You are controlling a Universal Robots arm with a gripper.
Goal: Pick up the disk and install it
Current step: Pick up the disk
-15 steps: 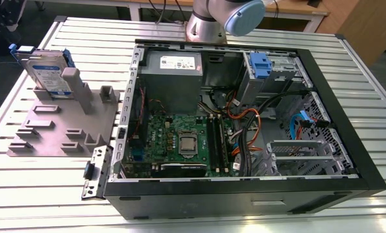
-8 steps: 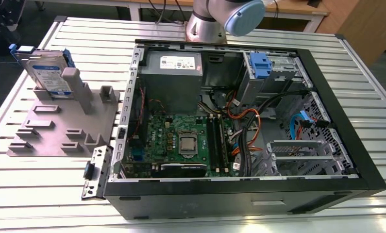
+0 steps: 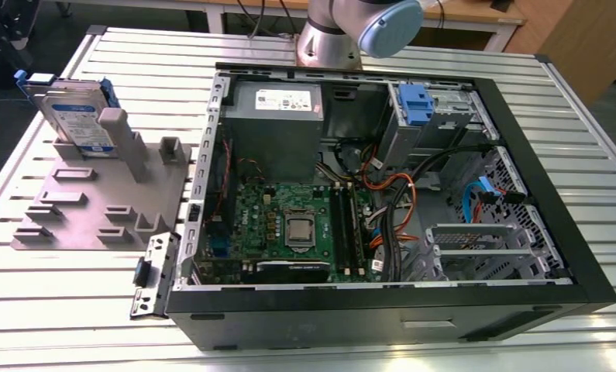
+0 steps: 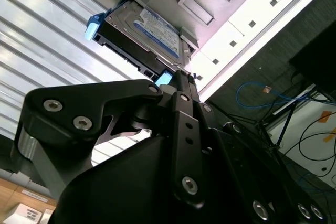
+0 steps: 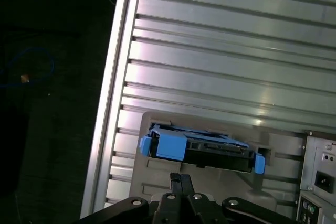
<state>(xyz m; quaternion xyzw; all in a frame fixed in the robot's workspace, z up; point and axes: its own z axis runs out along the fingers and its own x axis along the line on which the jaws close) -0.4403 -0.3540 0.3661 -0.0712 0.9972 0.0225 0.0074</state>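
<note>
The disk point(image 3: 77, 116) stands on edge in a slot of a grey holder point(image 3: 91, 213) on the slatted table, at the exterior view's left, beside the open computer case. It is silver-grey with a white-and-blue label and a blue carrier. In the second wrist view the disk point(image 4: 149, 31) lies a short way beyond my gripper point(image 4: 179, 75). The first wrist view shows the disk point(image 5: 202, 148) edge-on, with my gripper point(image 5: 180, 178) just short of it and apart from it. The two black fingers are pressed together with nothing between them.
The open black computer case point(image 3: 555, 232) takes up the table's middle and right, with a motherboard point(image 3: 287, 225), a grey power supply point(image 3: 277, 101) and a blue latch point(image 3: 415, 105) at the drive bay. The arm's base point(image 3: 334, 35) stands behind the case. The holder carries several empty slots.
</note>
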